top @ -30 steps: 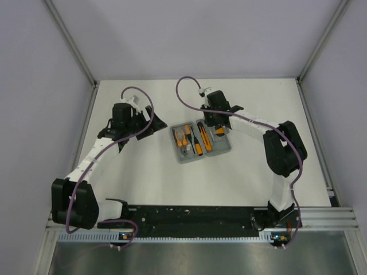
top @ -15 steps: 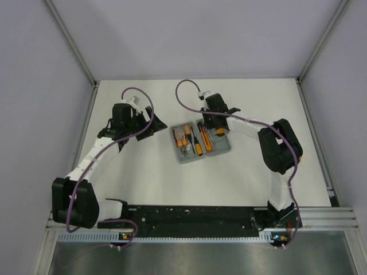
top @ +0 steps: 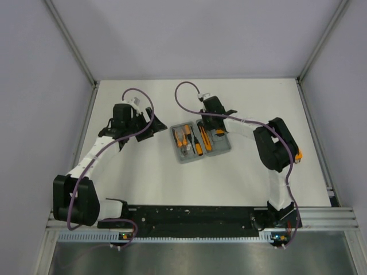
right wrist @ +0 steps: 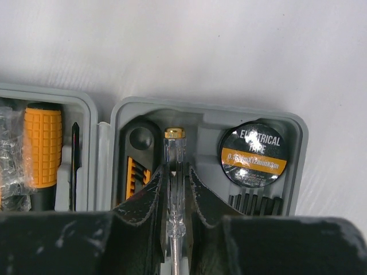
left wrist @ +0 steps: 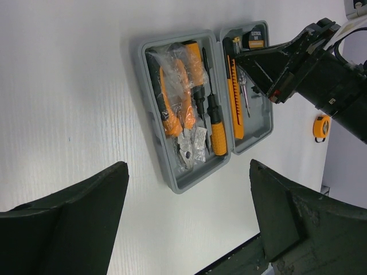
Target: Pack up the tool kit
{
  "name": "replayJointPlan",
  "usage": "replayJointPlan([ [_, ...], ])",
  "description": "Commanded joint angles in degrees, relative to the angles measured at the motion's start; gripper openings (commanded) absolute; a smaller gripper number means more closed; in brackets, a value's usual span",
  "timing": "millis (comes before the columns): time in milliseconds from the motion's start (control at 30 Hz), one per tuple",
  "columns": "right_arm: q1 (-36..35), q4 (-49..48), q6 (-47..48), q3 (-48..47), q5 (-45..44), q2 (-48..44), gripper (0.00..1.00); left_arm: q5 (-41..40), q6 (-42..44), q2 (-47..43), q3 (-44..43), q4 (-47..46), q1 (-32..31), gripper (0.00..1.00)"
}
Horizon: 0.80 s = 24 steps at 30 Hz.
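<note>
One clear tester screwdriver (right wrist: pixel 175 157) is clenched in my right claw (right wrist: pixel 175 172), over the right half of the open grey case (right wrist: pixel 206 106), beside the electrical tape (right wrist: pixel 254 154). I judge I'm seating it: next, press it into its slot, then release. My left claw (left wrist: pixel 188 172) hangs spread, empty.

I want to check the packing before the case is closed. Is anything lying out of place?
Yes. The small round orange tape measure lies on the white table, apart from the open grey plastic case and not in any of its slots.
</note>
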<state>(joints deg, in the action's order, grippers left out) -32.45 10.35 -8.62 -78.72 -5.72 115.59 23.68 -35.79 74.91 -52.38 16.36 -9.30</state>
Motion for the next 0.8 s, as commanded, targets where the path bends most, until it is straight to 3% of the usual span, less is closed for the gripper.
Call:
replayJointPlan([
  [0,-0.8,-1.0,-1.7,-0.3,-2.4,0.0,0.17,1.2,0.9,0.2,-1.1,-1.2,0.5,0.89],
  [167,-1.0,-0.5,-2.2,-1.1,-4.0,-2.1,0.30,1.3,0.4,0.3,-1.1,-1.1,0.7,0.89],
  [433,-1.3,1.5,-2.3,-2.5,-7.3,-3.4,0.33,1.7,0.3,0.3,-1.1,-1.0,0.9,0.89],
  [767,-1.9,2.8,-0.4,-2.3,-5.4,-3.5,0.13,2.6,0.4,0.8,-0.9,-1.0,1.0,0.89],
])
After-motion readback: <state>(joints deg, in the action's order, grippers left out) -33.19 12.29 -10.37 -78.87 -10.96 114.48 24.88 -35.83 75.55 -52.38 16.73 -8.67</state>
